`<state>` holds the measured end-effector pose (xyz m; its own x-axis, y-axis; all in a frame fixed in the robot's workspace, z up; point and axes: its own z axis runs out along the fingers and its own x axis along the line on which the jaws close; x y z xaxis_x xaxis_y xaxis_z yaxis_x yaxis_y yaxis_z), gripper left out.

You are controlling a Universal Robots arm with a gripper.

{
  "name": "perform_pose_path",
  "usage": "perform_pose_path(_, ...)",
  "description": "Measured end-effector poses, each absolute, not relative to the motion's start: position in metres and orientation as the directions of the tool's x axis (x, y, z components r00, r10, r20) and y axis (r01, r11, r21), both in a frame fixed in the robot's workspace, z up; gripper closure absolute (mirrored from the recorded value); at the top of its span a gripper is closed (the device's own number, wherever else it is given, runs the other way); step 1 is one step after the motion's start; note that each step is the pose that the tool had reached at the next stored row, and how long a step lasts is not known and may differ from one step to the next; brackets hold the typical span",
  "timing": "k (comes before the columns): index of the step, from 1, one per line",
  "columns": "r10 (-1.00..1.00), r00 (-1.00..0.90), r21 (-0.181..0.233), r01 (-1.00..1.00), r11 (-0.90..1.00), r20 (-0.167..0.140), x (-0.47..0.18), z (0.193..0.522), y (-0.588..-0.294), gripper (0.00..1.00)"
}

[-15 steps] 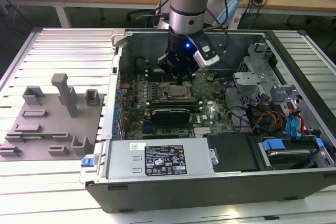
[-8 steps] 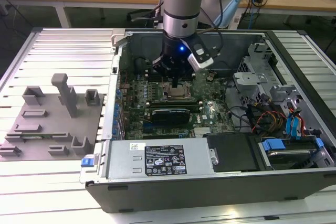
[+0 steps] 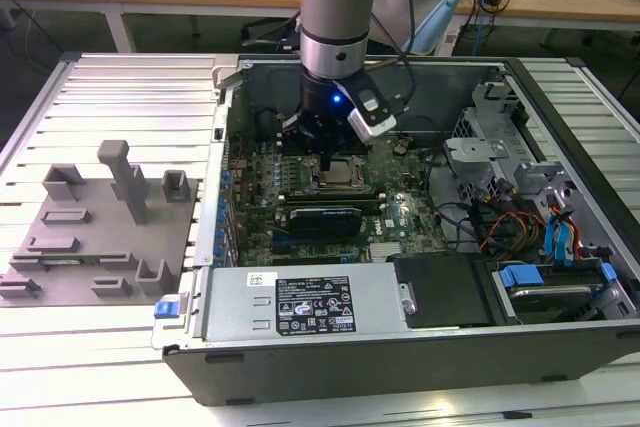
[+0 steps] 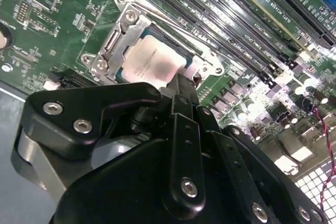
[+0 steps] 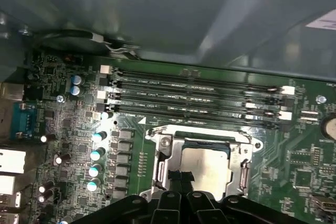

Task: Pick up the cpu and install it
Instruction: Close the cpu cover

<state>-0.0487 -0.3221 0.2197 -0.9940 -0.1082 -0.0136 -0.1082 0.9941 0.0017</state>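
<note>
A: The cpu (image 3: 345, 178), where is it in the exterior view?
B: In the socket frame (image 3: 336, 187) mid-motherboard, inside the computer case (image 3: 400, 372) on the counter (image 3: 120, 87). The claw (image 3: 328, 162) hangs right over it.
A: Second wrist view?
B: The cpu (image 4: 155, 64) lies flat, with the claw (image 4: 184, 83) at its edge.
A: First wrist view?
B: The cpu (image 5: 210, 163) sits beside the memory slots (image 5: 194, 95). Whether the claw (image 5: 179, 178) is apart or together, I cannot tell.

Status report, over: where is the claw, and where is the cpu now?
Claw low beside cpu, grip unclear. Cpu lies inside socket frame on motherboard. No obstruction seen.
</note>
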Motion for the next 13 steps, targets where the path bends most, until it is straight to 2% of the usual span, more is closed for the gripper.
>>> perform_pose_path(13, -0.115, -0.993, 0.002, -0.115, 0.993, -0.013, -0.057, 0.204, -0.323, 0.89)
